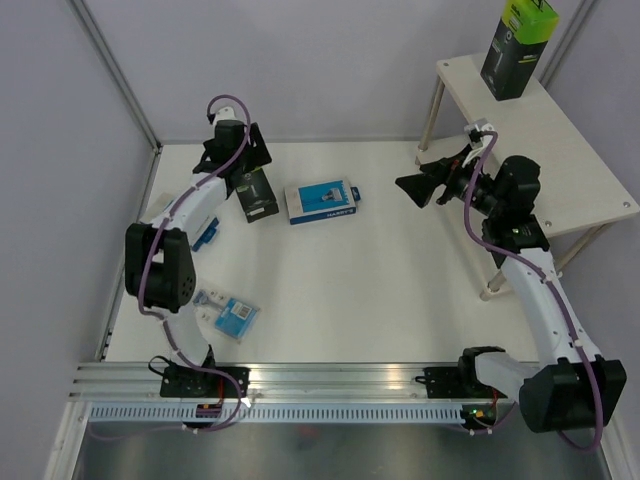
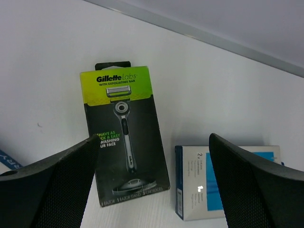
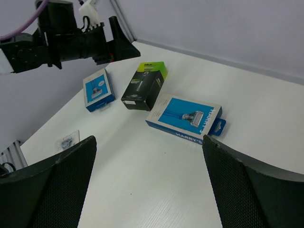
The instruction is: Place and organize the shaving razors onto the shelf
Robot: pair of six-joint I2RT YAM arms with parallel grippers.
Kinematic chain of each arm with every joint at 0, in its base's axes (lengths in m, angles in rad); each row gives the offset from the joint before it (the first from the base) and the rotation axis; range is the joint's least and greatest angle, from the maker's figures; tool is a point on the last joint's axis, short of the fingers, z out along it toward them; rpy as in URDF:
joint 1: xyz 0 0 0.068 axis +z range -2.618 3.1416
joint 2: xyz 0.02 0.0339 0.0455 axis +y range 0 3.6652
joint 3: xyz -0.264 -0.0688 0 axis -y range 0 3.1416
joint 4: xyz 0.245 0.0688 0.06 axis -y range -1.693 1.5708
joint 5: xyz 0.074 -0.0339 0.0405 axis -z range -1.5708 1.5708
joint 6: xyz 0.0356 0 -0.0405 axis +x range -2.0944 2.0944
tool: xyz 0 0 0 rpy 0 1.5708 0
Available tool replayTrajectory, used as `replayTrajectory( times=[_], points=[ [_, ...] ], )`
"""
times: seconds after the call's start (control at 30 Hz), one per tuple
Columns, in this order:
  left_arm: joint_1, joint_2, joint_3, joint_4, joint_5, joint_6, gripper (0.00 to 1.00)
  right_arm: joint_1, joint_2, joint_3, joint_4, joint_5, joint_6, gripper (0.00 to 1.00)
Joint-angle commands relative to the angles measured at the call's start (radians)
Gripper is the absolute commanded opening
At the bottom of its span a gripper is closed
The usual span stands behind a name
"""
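Left hand (image 2: 154, 141) spread wide, holding nothing, poised above the black lime-topped box (image 2: 124, 137) lying flat near the table's (image 1: 380, 290) far edge. Right hand (image 1: 418, 180) equally wide and empty, raised just off the shelf (image 1: 585, 165). Blue-and-white box (image 1: 322, 201) just beside the black one. Second blue box (image 1: 207, 236) half under the left arm, by the left edge. Blister pack (image 1: 228, 314) near the front-left corner. Second black box (image 1: 518, 38) upright at the shelf's far end. Broad bare table between packs and shelf.

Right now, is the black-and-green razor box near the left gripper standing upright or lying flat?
Lying flat: the black-and-green razor box rests face-up on the table, its whole printed front showing from above.
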Motion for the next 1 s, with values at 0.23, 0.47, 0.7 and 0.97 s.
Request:
replayTrajectory(
  times=[0.23, 0.47, 0.7, 0.97],
  points=[
    [-0.001, 0.372, 0.377, -0.002, -0.056, 0.101, 1.00, 0.077, 0.114, -0.033, 0.151, -0.014, 0.058, 0.98],
    [0.004, 0.582, 0.616, -0.045, -0.017, 0.385, 1.00, 0.110, 0.176, -0.001, 0.125, -0.006, 0.023, 0.98],
    [0.031, 0.650, 0.687, -0.123, 0.092, 0.510, 0.99, 0.120, 0.225, 0.027, 0.102, 0.017, 0.012, 0.98],
    [0.054, 0.677, 0.758, -0.247, 0.192, 0.494, 0.95, 0.164, 0.259, 0.064, 0.091, 0.077, 0.049, 0.98]
  ],
)
